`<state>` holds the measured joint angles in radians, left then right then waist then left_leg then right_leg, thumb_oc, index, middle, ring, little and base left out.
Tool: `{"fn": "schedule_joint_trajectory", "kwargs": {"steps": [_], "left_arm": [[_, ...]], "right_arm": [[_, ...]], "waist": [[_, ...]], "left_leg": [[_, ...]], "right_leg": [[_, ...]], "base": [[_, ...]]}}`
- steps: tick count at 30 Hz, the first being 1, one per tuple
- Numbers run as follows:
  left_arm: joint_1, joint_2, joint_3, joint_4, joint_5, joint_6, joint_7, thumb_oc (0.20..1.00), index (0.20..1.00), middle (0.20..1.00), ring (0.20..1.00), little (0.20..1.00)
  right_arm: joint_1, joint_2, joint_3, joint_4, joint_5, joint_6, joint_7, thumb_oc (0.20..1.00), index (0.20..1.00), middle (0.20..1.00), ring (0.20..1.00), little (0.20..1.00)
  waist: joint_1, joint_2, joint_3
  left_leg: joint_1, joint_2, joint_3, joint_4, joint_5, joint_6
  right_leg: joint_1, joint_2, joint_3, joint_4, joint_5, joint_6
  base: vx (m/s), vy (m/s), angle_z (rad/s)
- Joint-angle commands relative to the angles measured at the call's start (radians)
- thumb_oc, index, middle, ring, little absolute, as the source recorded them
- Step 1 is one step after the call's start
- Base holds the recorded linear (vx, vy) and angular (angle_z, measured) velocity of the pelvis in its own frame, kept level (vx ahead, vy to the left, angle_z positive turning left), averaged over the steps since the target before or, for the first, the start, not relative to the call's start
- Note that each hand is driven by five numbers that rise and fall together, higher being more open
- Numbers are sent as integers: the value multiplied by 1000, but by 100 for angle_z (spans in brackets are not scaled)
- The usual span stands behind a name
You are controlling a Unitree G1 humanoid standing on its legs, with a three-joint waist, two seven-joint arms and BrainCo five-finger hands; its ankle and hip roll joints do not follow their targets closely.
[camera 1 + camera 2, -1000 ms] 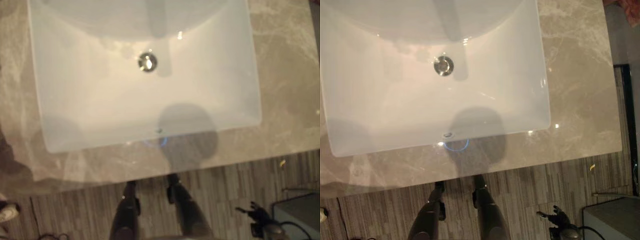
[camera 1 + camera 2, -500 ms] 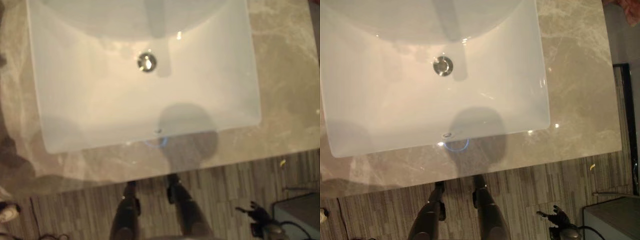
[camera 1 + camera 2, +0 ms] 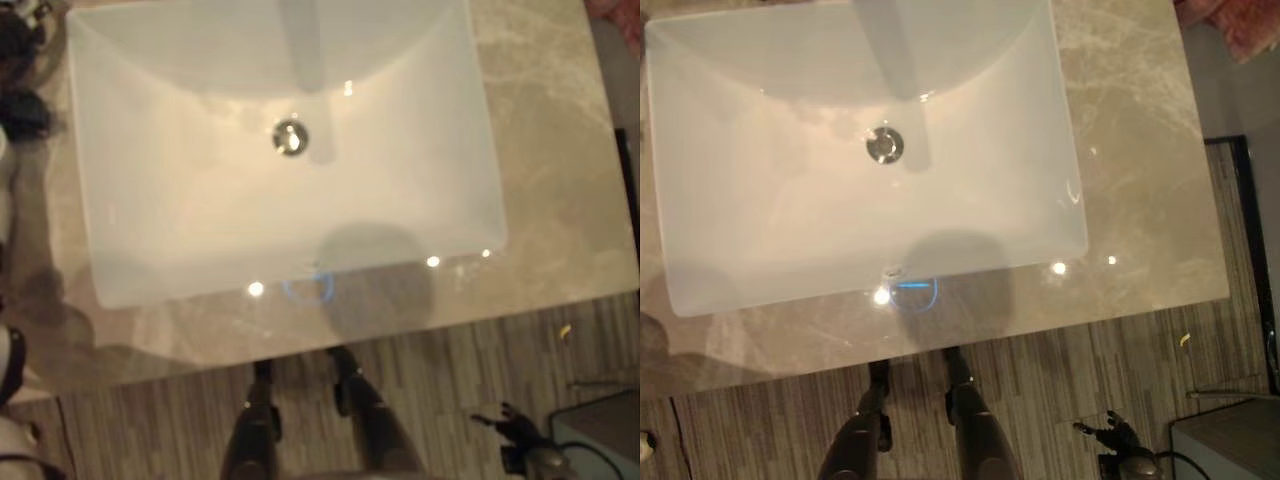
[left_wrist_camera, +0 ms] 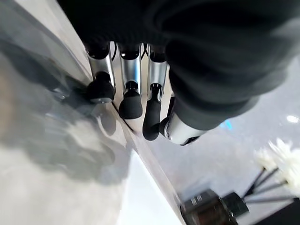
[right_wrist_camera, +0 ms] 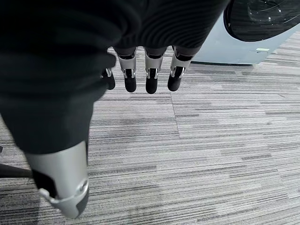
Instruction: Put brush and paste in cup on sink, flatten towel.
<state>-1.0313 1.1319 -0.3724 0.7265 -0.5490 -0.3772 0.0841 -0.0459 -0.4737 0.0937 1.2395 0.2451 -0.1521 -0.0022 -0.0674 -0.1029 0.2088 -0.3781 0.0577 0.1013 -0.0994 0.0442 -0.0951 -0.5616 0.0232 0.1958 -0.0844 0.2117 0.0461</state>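
A white rectangular sink [image 3: 200, 230] with a metal drain [image 3: 289, 137] is set in a beige marble counter [image 3: 550, 170]. A pink towel [image 3: 1230, 22] pokes in at the counter's far right corner. The dark blurred thing [image 3: 20, 60] at the far left corner is my left hand. My left hand [image 4: 131, 93] is nearly closed just over the counter's left part, holding nothing. Past it a dark object [image 4: 206, 208] and a white tuft on thin stems [image 4: 281, 157] show, blurred. My right hand [image 5: 147, 77] hangs open over the floor, low on the right [image 3: 1110, 432].
Striped grey flooring [image 5: 211, 154] runs in front of the counter. A pale appliance with a round dark door [image 5: 262, 18] stands past my right hand. A grey box [image 3: 600, 430] stands at the lower right.
The whole picture has shifted, so the camera moved: the counter's far left corner and the pink towel have come into sight. The right hand has stayed low on the right.
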Motion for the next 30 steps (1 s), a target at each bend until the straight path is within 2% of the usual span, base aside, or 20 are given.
{"fn": "schedule_joint_trajectory", "kwargs": {"steps": [1,14,21,22,23,26,30], "left_arm": [[7,-35,-37,14,25,4,-11,200,200,200,200,200],[216,-45,55,-192,18,9,-65,200,200,200,200,200],[502,-66,214,-429,7,4,-119,200,200,200,200,200],[503,-66,216,-429,7,4,-119,200,200,200,200,200],[623,-88,275,-498,11,8,-151,200,200,200,200,200],[668,-108,299,-520,9,8,-161,200,200,200,200,200],[846,-177,376,-595,38,13,-190,200,200,200,200,200]], "right_arm": [[34,-72,34,59,22,14,-22,1000,1000,1000,1000,1000],[45,-57,21,49,4,27,-12,1000,1000,1000,1000,1000],[102,5,10,15,-24,31,15,1000,1000,1000,1000,1000],[102,5,11,15,-24,31,15,1000,1000,1000,1000,1000],[115,31,6,16,-43,33,23,1000,1000,1000,1000,1000],[116,37,10,20,-53,35,24,1000,1000,1000,1000,1000],[115,63,11,31,-80,37,25,1000,1000,1000,1000,1000]], "waist": [[-17,22,-1],[9,19,-14],[35,11,-34],[35,11,-34],[46,10,-44],[47,11,-47],[72,13,-66]], "left_leg": [[56,65,-84,12,-17,-34],[114,55,-83,12,-17,-34],[209,40,-78,12,-31,-25],[209,40,-78,12,-31,-25],[236,39,-71,12,-36,-23],[244,39,-71,12,-37,-22],[279,34,-74,12,-42,-14]], "right_leg": [[6,-68,-15,-3,-5,124],[96,-78,-32,-3,-20,117],[197,-85,-49,-3,-42,110],[198,-85,-49,-3,-42,110],[229,-82,-49,-3,-49,108],[240,-82,-51,-3,-53,107],[280,-86,-54,-3,-59,107]], "base": [[0,0,0],[-24,-36,1],[-27,-35,8],[-56,-52,8],[-40,-38,10],[-36,-29,7],[-26,-19,9]]}}
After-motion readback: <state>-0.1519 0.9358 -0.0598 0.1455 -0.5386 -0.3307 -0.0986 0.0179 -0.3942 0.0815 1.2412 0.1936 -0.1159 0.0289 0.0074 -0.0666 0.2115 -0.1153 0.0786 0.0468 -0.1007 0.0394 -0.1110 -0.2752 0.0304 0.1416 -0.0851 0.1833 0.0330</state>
